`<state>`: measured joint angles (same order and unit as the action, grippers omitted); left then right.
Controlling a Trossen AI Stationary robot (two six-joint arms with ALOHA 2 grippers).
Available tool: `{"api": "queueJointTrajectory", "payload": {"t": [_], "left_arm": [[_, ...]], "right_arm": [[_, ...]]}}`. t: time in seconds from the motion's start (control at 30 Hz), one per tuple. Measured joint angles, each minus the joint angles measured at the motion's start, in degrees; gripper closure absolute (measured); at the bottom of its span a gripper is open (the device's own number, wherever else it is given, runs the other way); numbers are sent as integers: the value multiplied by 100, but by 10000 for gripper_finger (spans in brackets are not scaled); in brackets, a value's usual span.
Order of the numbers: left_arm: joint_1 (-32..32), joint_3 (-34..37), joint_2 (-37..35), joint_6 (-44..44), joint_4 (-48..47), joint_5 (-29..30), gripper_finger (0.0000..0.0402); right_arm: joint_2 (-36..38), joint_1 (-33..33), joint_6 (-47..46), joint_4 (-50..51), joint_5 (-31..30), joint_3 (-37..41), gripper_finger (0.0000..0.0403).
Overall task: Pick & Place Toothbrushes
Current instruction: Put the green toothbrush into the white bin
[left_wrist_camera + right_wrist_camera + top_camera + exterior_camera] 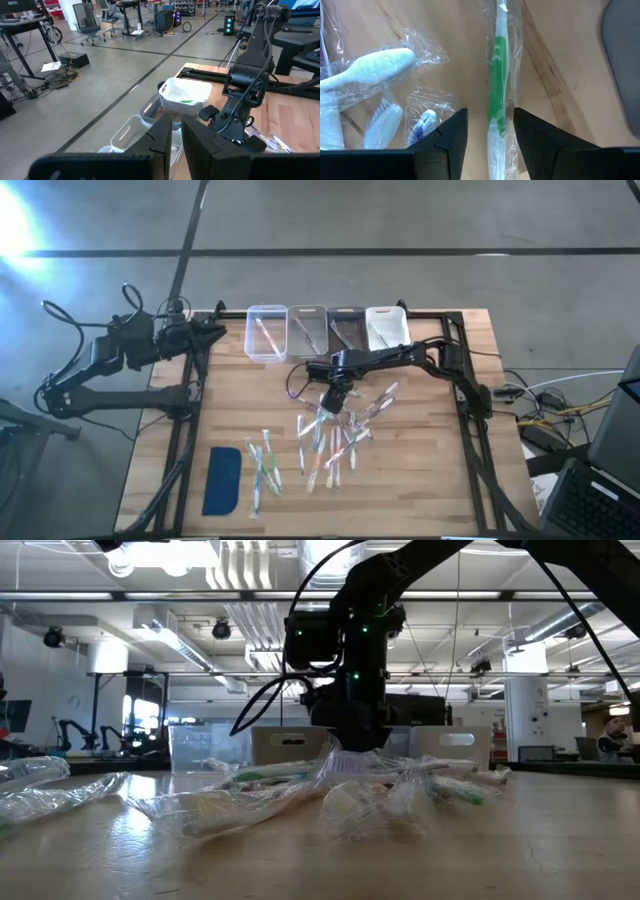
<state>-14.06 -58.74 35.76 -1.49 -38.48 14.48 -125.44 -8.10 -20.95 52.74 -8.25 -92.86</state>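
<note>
Right gripper (490, 137): down on the desk (420, 490), jaws part-open astride a green toothbrush (496, 85) — not yet clamped.
Risk: we judge the crinkly wrapper may slip, or snag a neighbour.
Toothbrushes (335, 435): pale, bagged, scattered mid-desk.
Left gripper (176, 145): parked near the bins (266, 332), jaws narrow.

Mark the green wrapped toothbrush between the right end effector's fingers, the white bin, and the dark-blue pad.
green wrapped toothbrush (497, 85): right wrist view, mid handle.
white rectangular plastic bin (399, 327): high view, right wall.
flat dark-blue rounded pad (222, 480): high view, centre.
</note>
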Motion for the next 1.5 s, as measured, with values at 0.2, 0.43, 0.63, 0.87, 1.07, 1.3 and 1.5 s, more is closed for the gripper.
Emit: {"api": "queueJointTrajectory", "payload": {"t": [0.2,0.43,0.63,0.87,1.07,1.3,1.5], "left_arm": [[0,0,0,0,2,0,355],[0,0,-1,1,0,0,355],[1,0,-1,0,1,0,355],[0,0,-2,0,1,0,355],[0,0,-2,0,0,2,355],[2,0,-2,0,0,0,355],[0,0,-1,0,0,0,355]], "right_arm": [[3,0,20,-23,17,29,303],[3,0,58,-24,110,31,376],[119,-9,171,-1,181,55,383],[596,-16,177,-80,195,53,383],[1117,-16,210,-125,216,53,384],[1794,-9,155,-185,227,49,384],[2331,-43,-92,-185,223,48,384]]}}
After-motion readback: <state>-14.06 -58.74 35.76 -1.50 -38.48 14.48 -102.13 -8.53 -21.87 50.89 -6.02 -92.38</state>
